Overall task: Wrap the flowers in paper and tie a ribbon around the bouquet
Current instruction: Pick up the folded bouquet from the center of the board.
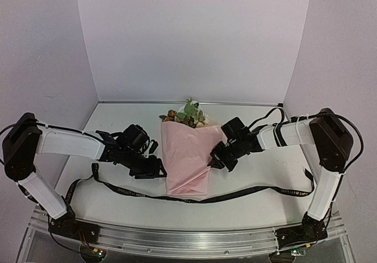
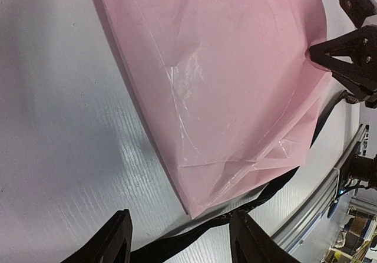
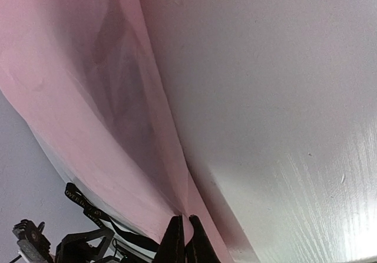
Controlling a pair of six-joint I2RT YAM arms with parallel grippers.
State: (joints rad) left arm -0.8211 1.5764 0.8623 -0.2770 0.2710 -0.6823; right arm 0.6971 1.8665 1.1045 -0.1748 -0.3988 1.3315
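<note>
The right pincer (image 3: 184,233) is clenched tight. Its two black fingers are pressed together on the right-hand edge of the paper (image 1: 185,157), roughly midway along the wrap. The thin sheet puckers a little where it is nipped, so I take the pinch to be there to stop the overlapped flap springing open.

The left pincer (image 2: 179,230) is released, jaws apart and grasping nothing. It hangs low beside the paper's left edge, close to the near corner, and the ribbon (image 3: 79,199) crosses the bench (image 1: 259,171) beneath the gap between its fingers. My guess is that it is lined up to take the ribbon while the wrap is pinned from the other side.

The paper is pale pink, thin and faintly glossy, with soft creases and a folded-over corner at its near end. It lies as a flattish cone in the middle of the bench. The flowers (image 1: 187,114) poke from its far, wider end as dusty-pink and cream heads among green leaves, with the stems hidden inside.

The ribbon is narrow, black and limp, with small pale lettering. It slips under the cone's near corner and trails out flat to both sides, not yet tied around anything. The bench is white and smooth, with a fine ribbed sheen.
</note>
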